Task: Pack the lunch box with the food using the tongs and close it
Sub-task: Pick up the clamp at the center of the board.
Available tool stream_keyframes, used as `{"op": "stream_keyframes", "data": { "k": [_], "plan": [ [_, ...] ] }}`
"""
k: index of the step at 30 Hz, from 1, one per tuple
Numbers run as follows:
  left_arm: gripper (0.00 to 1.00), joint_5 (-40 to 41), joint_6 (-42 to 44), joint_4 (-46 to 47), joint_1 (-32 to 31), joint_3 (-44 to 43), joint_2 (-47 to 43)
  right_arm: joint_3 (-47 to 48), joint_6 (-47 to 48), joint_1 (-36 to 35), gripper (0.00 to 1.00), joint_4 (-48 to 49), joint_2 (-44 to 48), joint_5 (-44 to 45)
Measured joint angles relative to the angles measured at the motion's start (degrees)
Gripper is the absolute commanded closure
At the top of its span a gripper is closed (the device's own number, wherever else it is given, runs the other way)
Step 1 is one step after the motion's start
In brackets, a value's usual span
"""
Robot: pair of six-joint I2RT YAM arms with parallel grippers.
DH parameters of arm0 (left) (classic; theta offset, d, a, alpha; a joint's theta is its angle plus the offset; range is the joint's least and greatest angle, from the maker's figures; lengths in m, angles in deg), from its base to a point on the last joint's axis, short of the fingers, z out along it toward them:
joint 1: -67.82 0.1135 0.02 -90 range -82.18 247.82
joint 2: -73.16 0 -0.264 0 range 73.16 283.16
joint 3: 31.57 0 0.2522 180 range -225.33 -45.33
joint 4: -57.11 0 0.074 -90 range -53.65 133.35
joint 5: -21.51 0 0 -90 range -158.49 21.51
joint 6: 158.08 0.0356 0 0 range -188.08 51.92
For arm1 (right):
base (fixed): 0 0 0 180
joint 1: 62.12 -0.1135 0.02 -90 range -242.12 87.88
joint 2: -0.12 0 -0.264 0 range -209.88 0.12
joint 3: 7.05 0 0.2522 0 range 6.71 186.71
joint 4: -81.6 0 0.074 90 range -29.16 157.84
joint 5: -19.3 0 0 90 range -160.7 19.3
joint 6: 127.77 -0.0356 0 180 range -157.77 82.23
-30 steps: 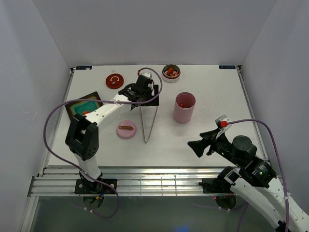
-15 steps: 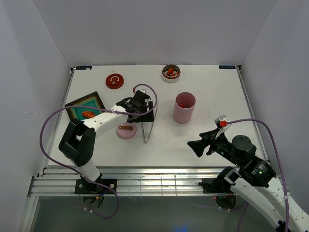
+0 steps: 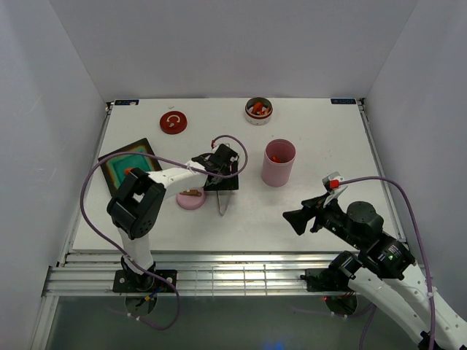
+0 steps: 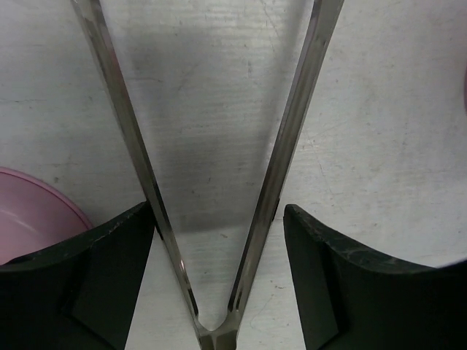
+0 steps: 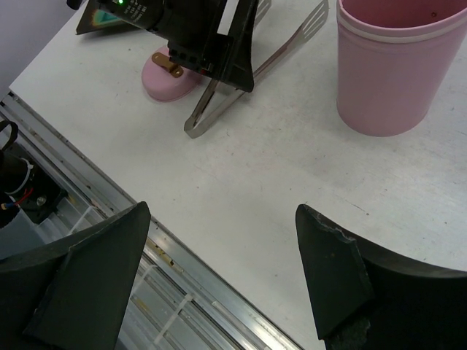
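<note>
left claw (image 4: 219, 240) wide, straddling the tongs (image 4: 219, 219) near their joint, nothing gripped yet; squeeze both arms evenly.

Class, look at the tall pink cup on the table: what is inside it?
Inside the tall pink cup, the overhead view shows small orange-red food pieces near the rim. Its wall hides anything deeper, and the right wrist view shows only its outside and part of its inner wall.
</note>
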Motion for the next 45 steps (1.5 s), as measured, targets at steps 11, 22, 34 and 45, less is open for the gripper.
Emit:
{"op": "stream_keyframes", "data": {
  "k": [11,22,34,45],
  "plan": [
    [0.22,3.0,-0.9,-0.5,-1.1,0.0,2.0,0.0,0.0,0.0,0.14,0.0,0.6,0.0],
    [0.16,5.7,-0.3,0.9,-1.1,0.0,2.0,0.0,0.0,0.0,0.14,0.0,0.6,0.0],
    [0.21,8.1,-1.1,0.4,-1.2,-2.9,5.1,0.0,0.0,0.0,0.14,0.0,0.9,0.0],
    [0.42,9.1,-1.1,-4.0,-1.1,-5.4,5.7,0.0,0.0,0.0,0.14,0.0,1.2,0.0]
  ]
}}
